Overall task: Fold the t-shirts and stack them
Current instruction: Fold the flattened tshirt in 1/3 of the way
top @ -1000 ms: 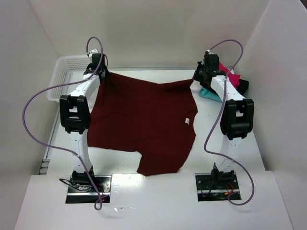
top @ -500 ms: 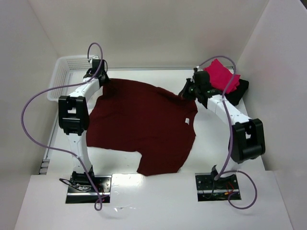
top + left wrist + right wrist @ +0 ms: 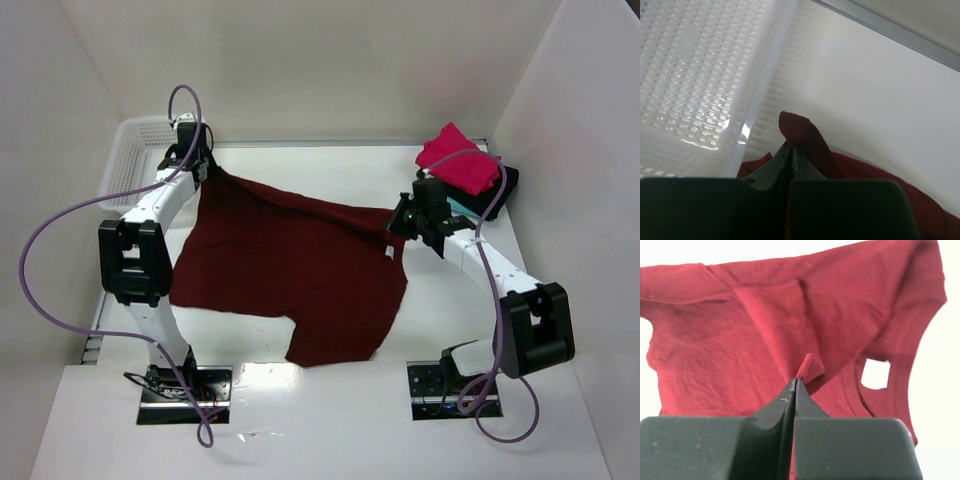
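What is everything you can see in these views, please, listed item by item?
t-shirt: one, dark maroon, spread across the middle of the table, its far corners pinched and lifted
label: one, white, at the maroon t-shirt's neckline
folded t-shirt: one, bright pink-red, top of the pile at the far right
black garment: one, under the pink-red one
teal cloth: one sliver, at the pile's near edge
lattice basket: one, white plastic, far left corner
table: one, white
cables: two, purple, one along each arm
left gripper: black, shut on the maroon t-shirt beside the basket
right gripper: black, shut on the maroon t-shirt near the label
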